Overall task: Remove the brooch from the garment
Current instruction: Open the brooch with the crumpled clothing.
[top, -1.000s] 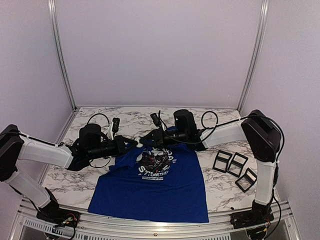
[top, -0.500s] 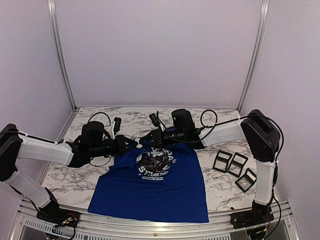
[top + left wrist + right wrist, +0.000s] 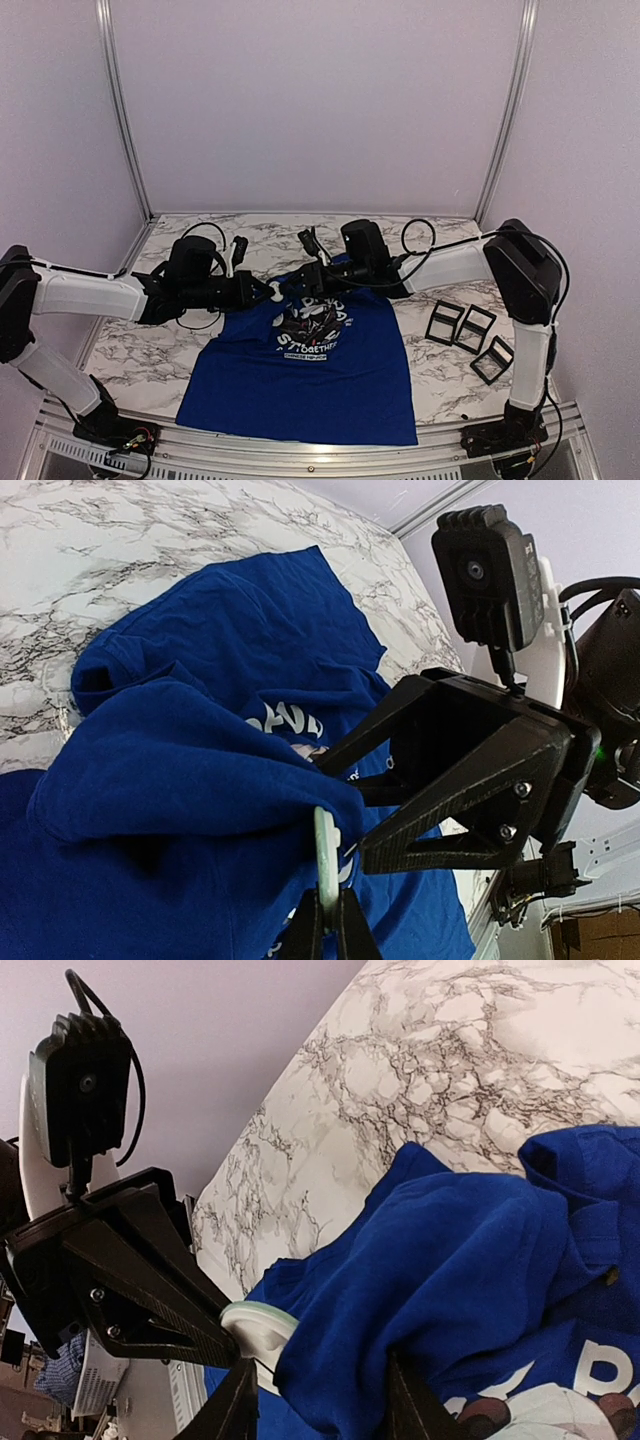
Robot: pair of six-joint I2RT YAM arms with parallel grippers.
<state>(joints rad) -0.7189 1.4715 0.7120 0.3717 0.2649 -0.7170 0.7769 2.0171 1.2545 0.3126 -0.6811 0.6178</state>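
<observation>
The shirt (image 3: 300, 385) is royal blue with short sleeves. It lies chest up on the marble table (image 3: 130, 350), its hem toward the near edge. The lower half is flat and smooth. The upper half, at the collar and shoulders, is lifted and bunched into soft folds between the two arms. On the chest is a print (image 3: 312, 325) with a dark figure and white lettering, which the top view shows clearly enough to read in part. The left wrist view shows a few white letters on a fold, partly hidden by the cloth.

The brooch (image 3: 326, 852) is a pale, whitish-green round disc at the edge of a raised fold near the chest print. The left wrist view shows it edge-on as a thin upright strip, and the right wrist view shows it as a round face with a raised rim, partly tucked behind blue cloth. Whether it is pinned to the fabric or already free cannot be told.

The left gripper (image 3: 327, 925) has its fingertips pinched tight on the disc's edge. The right gripper (image 3: 318, 1405) faces it just beside, with a thick fold of the shirt loose between its part-open fingers, off the table. The two grippers meet over the top of the shirt, almost touching.

Three black frames (image 3: 474, 328) lie on the table to the right, apart from the shirt.
</observation>
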